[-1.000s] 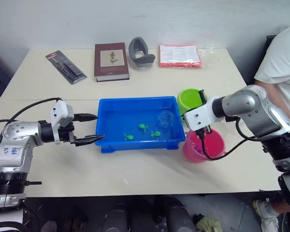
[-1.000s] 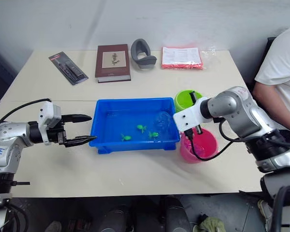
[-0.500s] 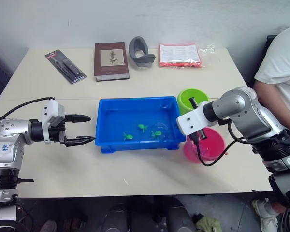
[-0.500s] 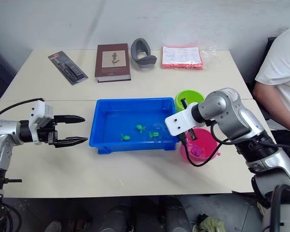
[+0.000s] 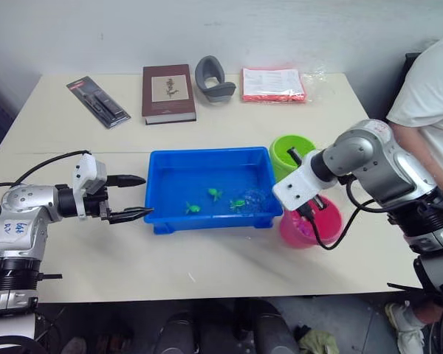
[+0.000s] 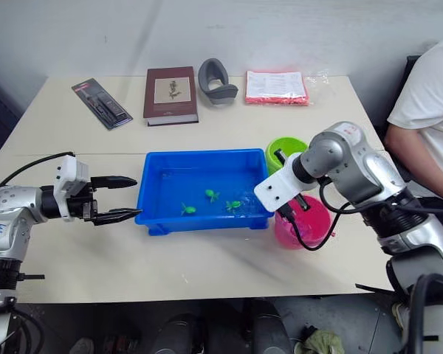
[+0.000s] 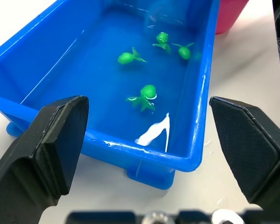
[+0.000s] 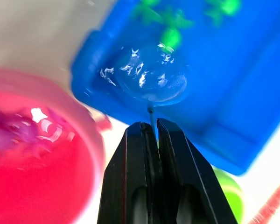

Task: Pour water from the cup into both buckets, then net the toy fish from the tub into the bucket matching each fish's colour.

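The blue tub [image 5: 162, 158] holds water and several green toy fish [image 7: 147, 93], also seen from above [image 5: 215, 193]. My right gripper [image 8: 150, 125] is shut on the thin handle of a small clear net [image 8: 151, 79]. The net hangs over the tub's right near corner [image 5: 255, 198]. The pink bucket [image 5: 326, 225] stands just right of that corner, with purplish-pink shapes [image 8: 18, 126] in its water. The green bucket [image 5: 292, 147] is behind it. My left gripper [image 5: 146, 196] is open, level with the tub's left wall and just outside it. The cup is out of view.
Along the table's far edge lie a black packaged item [image 5: 98, 102], a brown book [image 5: 168, 92], a grey curved object [image 5: 213, 79] and a red packet [image 5: 273, 85]. A person in a white shirt [image 5: 428, 88] sits at the right end.
The net has gone from the middle right of the tub toward its right near corner. My left gripper drew back from the tub, then returned close to it, still open.
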Tool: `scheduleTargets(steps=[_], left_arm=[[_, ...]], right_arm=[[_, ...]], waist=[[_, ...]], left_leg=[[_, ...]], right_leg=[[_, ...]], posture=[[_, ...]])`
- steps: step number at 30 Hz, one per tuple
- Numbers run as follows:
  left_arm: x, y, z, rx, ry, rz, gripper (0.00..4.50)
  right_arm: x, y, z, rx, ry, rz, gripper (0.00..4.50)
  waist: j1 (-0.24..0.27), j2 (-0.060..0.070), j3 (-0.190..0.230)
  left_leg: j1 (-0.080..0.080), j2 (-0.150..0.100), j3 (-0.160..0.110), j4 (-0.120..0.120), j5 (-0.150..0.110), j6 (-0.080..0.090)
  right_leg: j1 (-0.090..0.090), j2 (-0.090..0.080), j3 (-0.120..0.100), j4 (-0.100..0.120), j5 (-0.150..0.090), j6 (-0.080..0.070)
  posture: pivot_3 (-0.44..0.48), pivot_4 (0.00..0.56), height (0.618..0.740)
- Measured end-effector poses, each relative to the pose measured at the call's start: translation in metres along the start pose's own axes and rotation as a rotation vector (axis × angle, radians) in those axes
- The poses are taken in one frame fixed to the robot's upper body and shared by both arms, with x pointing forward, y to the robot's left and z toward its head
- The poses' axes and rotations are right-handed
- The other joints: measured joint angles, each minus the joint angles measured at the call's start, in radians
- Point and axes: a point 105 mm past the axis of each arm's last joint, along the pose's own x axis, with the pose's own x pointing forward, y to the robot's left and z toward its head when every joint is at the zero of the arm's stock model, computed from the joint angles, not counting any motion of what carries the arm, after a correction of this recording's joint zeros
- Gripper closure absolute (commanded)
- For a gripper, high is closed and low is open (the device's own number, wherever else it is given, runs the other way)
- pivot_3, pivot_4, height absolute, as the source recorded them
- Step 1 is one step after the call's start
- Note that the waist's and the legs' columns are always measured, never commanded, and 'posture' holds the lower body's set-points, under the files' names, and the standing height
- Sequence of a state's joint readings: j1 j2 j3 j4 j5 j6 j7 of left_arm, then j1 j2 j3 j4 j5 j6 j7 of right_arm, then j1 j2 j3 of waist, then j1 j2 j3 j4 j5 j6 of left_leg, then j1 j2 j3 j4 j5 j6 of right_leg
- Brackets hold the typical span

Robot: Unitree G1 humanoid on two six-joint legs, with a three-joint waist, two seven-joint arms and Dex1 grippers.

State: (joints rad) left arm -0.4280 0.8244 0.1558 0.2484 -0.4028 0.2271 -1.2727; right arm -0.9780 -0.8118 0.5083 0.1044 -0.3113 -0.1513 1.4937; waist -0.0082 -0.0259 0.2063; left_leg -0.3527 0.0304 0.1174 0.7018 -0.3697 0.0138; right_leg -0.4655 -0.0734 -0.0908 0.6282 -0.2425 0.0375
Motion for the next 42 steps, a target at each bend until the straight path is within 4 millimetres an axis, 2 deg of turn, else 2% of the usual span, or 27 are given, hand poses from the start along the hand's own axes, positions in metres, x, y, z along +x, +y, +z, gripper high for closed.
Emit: scheduleTargets(steps=[5, 24, 42], left_arm=[[0.0, 0.001, 0.001, 0.004, -0.001, 0.008, 0.04], [0.002, 0.0, 0.004, 0.024, -0.002, 0.018, 0.04], [0.002, 0.001, 0.005, 0.026, -0.002, 0.028, 0.04]], right_arm=[[0.0, -0.007, 0.001, 0.057, -0.013, 0.01, 4.5], [0.029, -0.005, 0.011, 0.441, -0.191, 0.065, 4.5], [0.037, -0.008, 0.025, 0.594, -0.326, 0.033, 4.5]], waist=[[0.0, 0.0, 0.0], [-0.019, 0.0, 0.0], [-0.02, 0.0, 0.0]], left_leg=[[0.0, 0.0, 0.0, 0.0, 0.0, 0.0], [0.0, 0.0, -0.001, 0.0, 0.0, 0.0], [0.0, 0.0, -0.001, 0.0, 0.0, 0.0]], right_leg=[[0.0, 0.0, 0.0, 0.0, 0.0, 0.0], [0.0, 0.0, 0.0, 0.001, 0.0, 0.0], [0.0, 0.0, 0.0, 0.0, 0.0, 0.0]], posture=[[0.0, 0.15, 0.74], [0.0, 0.15, 0.74], [0.0, 0.15, 0.74]])
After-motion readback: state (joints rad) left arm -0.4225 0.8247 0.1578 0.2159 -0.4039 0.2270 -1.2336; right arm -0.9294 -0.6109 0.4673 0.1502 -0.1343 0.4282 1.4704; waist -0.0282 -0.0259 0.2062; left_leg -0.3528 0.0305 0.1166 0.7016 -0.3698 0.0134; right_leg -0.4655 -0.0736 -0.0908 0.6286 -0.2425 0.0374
